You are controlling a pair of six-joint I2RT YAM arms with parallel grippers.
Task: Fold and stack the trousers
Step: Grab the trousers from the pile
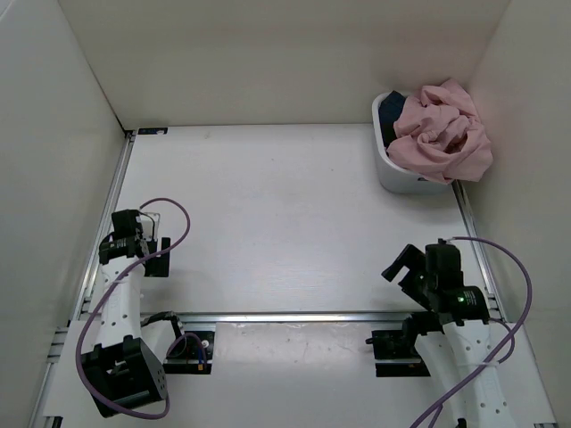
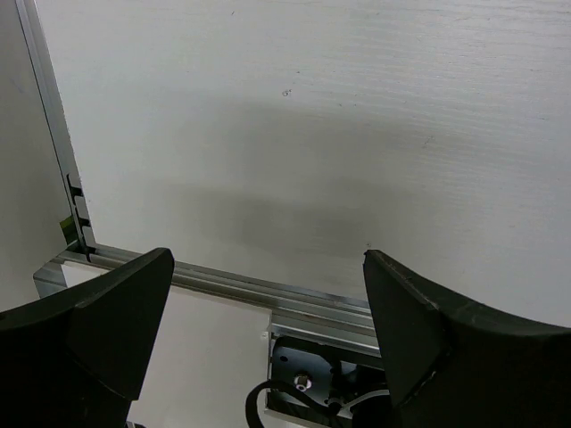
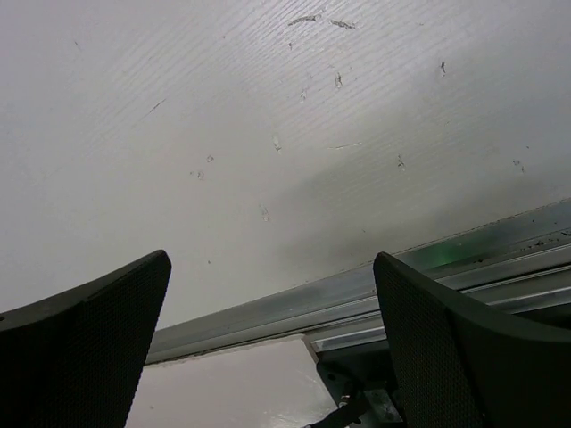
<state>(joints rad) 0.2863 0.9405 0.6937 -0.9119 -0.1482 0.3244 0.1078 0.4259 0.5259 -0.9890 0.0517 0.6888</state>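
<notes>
Trousers: we see the pink trousers (image 1: 442,132) crumpled in a heap at the far right corner of the table (image 1: 285,205), piled in and over a white basket (image 1: 391,171).
Lie of the trousers: bunched and folded on themselves; we cannot tell a long axis, nor which end is the waistband. Some of the cloth spills over the basket's right rim.
Basket contents: under the pink cloth, at the far left side of the basket, we make out a dark garment (image 1: 387,119).
What stands around: the basket sits close against the right wall; a metal rail (image 1: 294,316) crosses the table near the arms.
Right gripper (image 3: 270,260): we see its fingers spread apart with nothing between them, held over bare table well short of the basket.
Left gripper (image 2: 268,259): fingers likewise spread wide and holding nothing, over the near left part of the table, well apart from the trousers.
</notes>
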